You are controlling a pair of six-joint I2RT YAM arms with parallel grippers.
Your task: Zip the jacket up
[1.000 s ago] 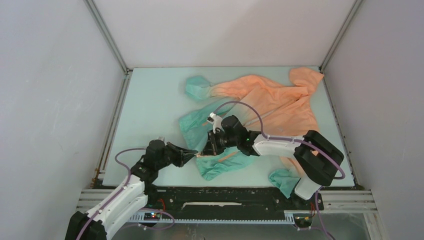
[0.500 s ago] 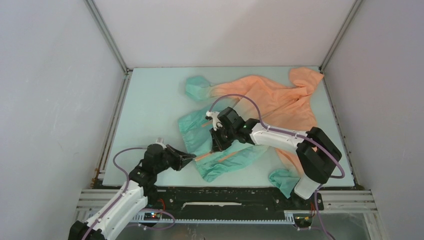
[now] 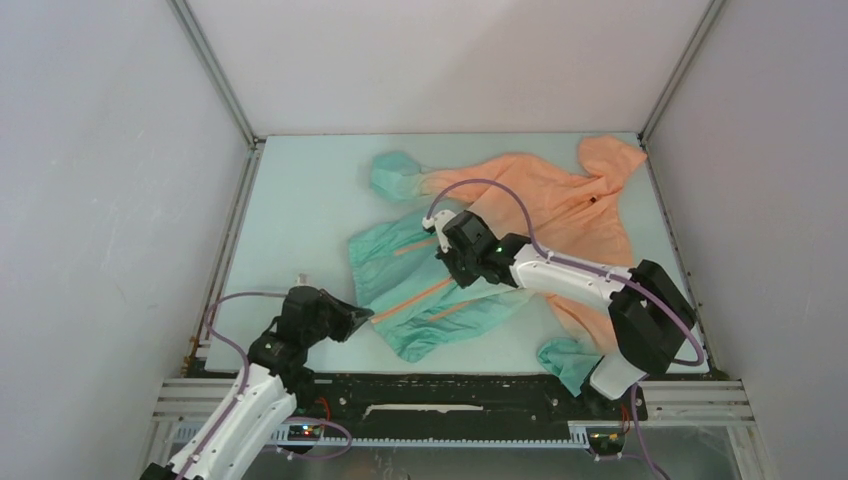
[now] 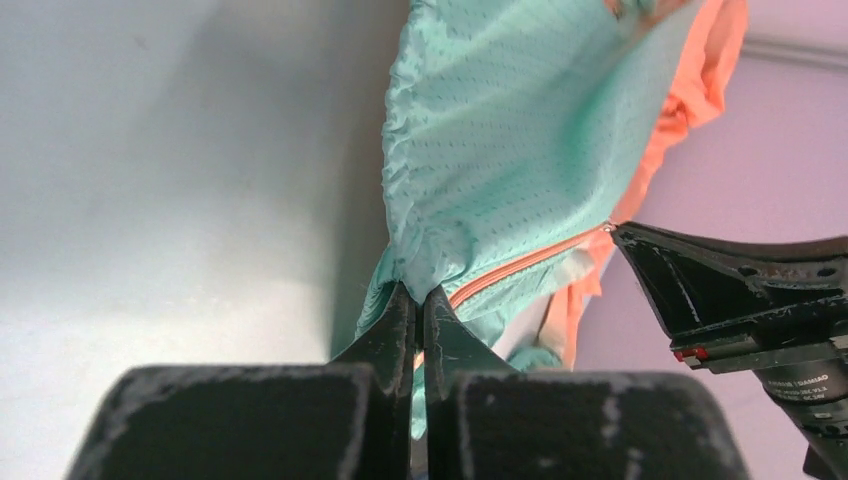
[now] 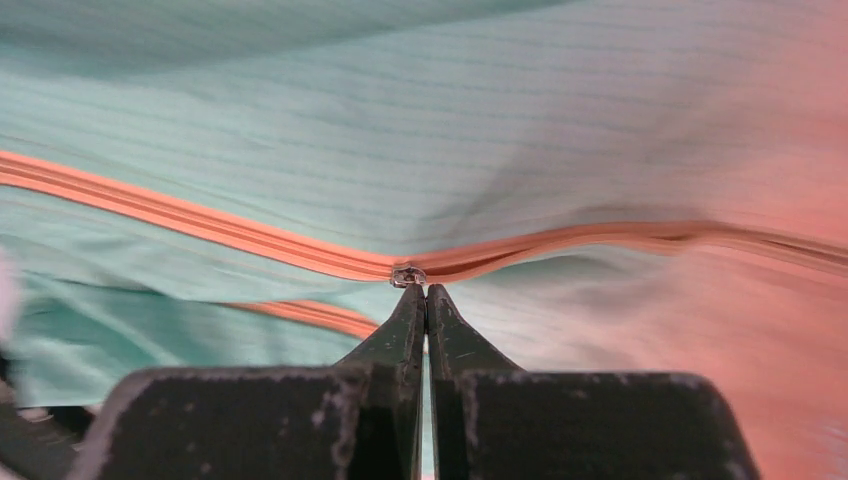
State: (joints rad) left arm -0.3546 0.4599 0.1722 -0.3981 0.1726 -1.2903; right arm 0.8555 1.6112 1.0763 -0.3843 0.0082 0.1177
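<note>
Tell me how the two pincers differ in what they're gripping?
The left pincer pinches the teal hem of the jacket; the right pincer pinches the small metal zipper pull. The left sits at the garment's near edge, the right over its middle. Both are shut tight.

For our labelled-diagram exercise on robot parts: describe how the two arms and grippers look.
Both the left arm and right arm have white shells with black joints; a purple cable loops along each. The left gripper and right gripper have black, tapered, scuffed fingers. A green light glows near the right wrist.
</note>
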